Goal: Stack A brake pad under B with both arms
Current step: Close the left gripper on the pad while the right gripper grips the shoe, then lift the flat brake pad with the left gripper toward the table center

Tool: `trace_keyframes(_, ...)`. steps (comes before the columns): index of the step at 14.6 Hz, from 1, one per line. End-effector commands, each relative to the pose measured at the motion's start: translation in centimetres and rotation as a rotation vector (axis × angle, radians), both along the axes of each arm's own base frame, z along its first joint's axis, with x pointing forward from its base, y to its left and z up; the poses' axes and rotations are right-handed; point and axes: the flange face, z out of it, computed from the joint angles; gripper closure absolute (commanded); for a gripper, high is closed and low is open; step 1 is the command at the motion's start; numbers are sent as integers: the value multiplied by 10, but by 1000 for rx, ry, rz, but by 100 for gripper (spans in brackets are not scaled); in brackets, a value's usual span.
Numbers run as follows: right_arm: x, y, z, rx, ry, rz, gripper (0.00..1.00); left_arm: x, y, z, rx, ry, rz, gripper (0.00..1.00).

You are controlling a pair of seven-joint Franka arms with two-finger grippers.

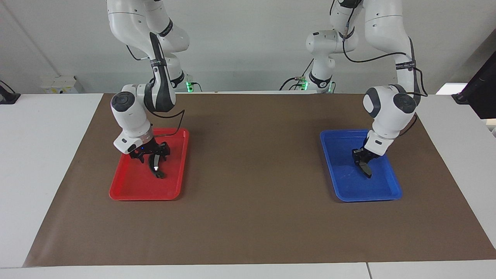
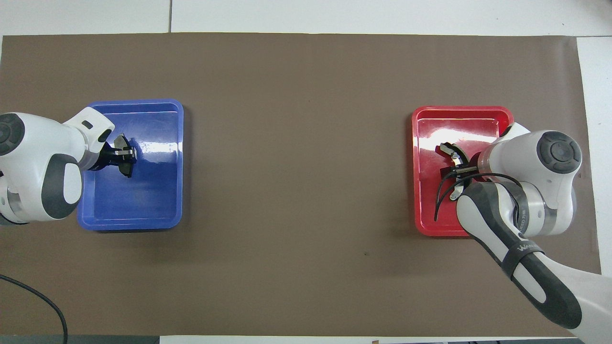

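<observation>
The A brake pad (image 1: pixel 365 168), short and dark grey, hangs tilted in my left gripper (image 1: pixel 361 155) over the blue tray (image 1: pixel 387 193); its lower end is at or just above the tray floor. In the overhead view the pad (image 2: pixel 127 165) sits between the left gripper's (image 2: pixel 120 155) fingers. B (image 1: pixel 156 169), the curved black piece with a white spot, is between my right gripper's open fingers in the red tray (image 1: pixel 116 193), not yet held, its lower tip close to the tray floor. From overhead B (image 2: pixel 447 149) curves out from under the right gripper (image 2: pixel 456 166).
The blue tray (image 2: pixel 134 224) lies toward the left arm's end and the red tray (image 2: pixel 459 111) toward the right arm's end, both on a brown mat (image 1: pixel 252 174). A black monitor (image 1: pixel 484 89) stands at the table edge by the left arm.
</observation>
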Motion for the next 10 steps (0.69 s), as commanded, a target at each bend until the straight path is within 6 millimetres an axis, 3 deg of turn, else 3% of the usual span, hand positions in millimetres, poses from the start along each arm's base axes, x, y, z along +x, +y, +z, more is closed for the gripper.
trace_keyframes(1, -1, -4, -3, 14, -3, 4, 36, 14, -46, 47, 2, -12, -66, 99)
trace_keyframes(2, 0, -4, -2, 14, -2, 4, 60, 17, -67, 54, 0, -14, -96, 99)
trace_keyframes(4, 1, -4, 0, 14, -4, -11, 93, 12, -121, 59, -11, -37, -173, 99)
trace_keyframes(5, 1, -3, -1, 15, -4, -26, 100, 4, -157, 59, -18, -46, -190, 99)
trace_keyframes(8, 5, -2, 5, 16, -6, -42, 100, -29, -257, 41, -51, -53, -123, 99)
trace_keyframes(10, 12, 0, 19, 15, 11, -41, 100, -38, -293, 22, -62, -62, -142, 99)
